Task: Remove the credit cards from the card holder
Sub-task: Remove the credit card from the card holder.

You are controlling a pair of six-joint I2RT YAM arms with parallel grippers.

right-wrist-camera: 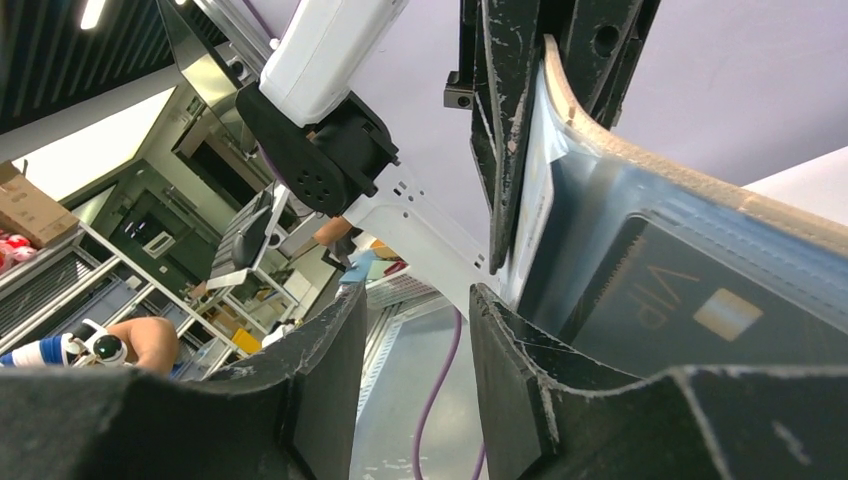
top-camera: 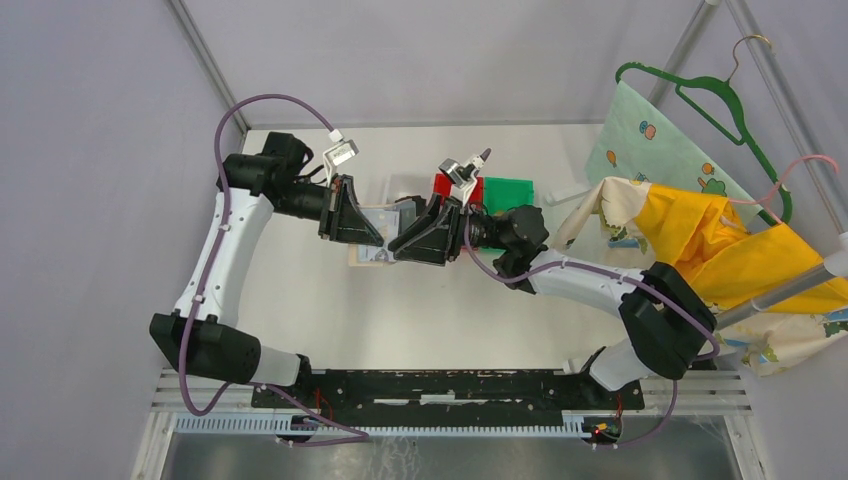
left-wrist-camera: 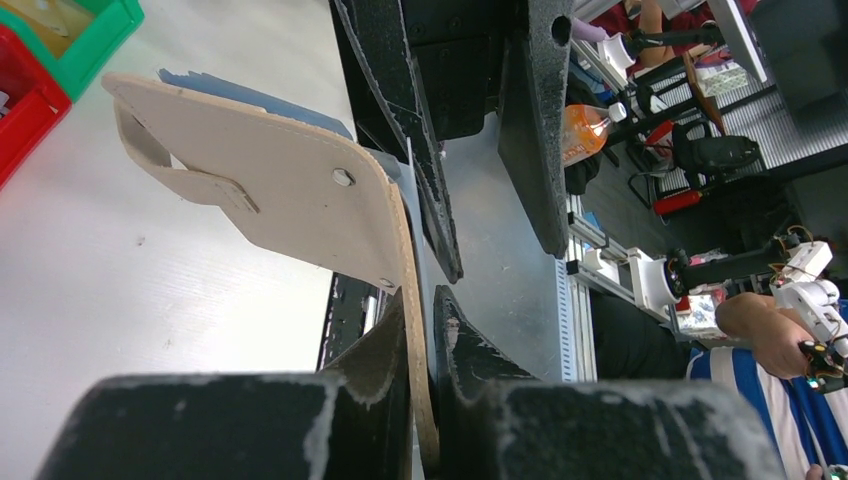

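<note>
Right jaws — dark "VIP" card (right-wrist-camera: 660, 295)

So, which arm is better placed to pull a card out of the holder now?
Right. The left claw is shut on the edge of the card holder, so it is busy steadying it. The right claw is open and free, right beside the dark VIP card inside.
</note>
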